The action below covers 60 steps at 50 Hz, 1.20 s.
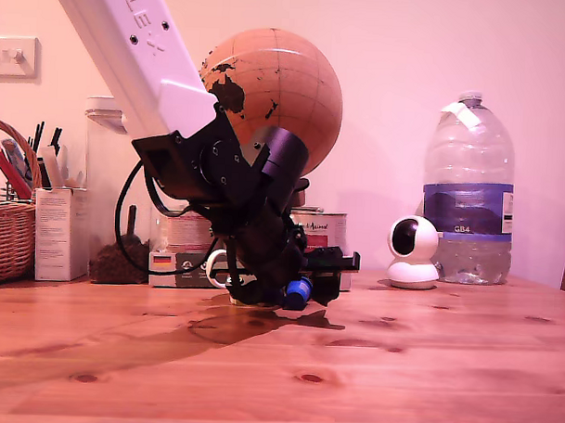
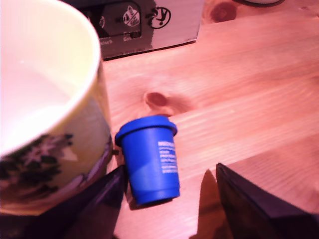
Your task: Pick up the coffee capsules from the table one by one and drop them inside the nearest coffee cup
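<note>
Now low over table (image 2: pixel 259 99), gripper (image 2: pixel 172 199) spread wide, holding nothing; capsule (image 2: pixel 149 159) between fingers, nearer one, mug (image 2: pixel 55 99) just beside.

Matt capsule (image 2: pixel 149 162) (plastic), grainy wood table (image 2: pixel 249 99)

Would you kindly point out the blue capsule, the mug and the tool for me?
blue capsule (image 2: pixel 149 162), wrist view, on its side wall.
mug (image 2: pixel 75 127), wrist view, on its illustrated outer wall.
tool (image 2: pixel 167 199), wrist view, midway between its dark fingertips.
</note>
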Motion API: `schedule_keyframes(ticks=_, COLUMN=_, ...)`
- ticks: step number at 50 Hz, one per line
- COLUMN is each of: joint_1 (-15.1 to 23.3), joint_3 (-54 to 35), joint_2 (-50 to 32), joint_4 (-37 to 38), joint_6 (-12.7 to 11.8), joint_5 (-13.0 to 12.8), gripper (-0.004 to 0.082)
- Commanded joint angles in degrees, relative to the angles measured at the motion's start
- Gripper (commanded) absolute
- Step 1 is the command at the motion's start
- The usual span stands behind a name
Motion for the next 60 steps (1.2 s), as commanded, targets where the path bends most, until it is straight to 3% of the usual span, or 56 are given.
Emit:
schedule_keyframes(ticks=1, joint_1=-0.1, joint_3=0.6, joint_2=1.7, joint_4=-0.1, joint_6=0.1, joint_5=-0.1, gripper=0.0509)
schedule_keyframes(ticks=15, joint_1=-0.1, joint_3=0.6, joint_2=1.7, joint_4=-0.2, joint_6=0.0, joint_5=-0.1, gripper=0.0391)
schedule_keyframes(ticks=23, joint_1=0.1, joint_3=0.6, joint_2=1.8, joint_4=-0.6, joint_6=-1.4, joint_5=0.0, gripper=0.0389)
schedule_keyframes(ticks=38, joint_1=0.3, joint_3=0.8, joint_2=1.8, joint_4=-1.0, joint_6=-1.7, joint_5=0.0, gripper=0.0385)
schedule_keyframes(ticks=50, joint_1=0.3, joint_3=0.8, joint_2=1.8, joint_4=-1.0, joint_6=-1.5, joint_5=0.3, gripper=0.0166)
schedule_keyframes(ticks=60, joint_1=0.3, joint_3=0.8, joint_2=1.8, joint_4=-1.4, joint_6=-1.5, joint_5=0.3, gripper=0.0140)
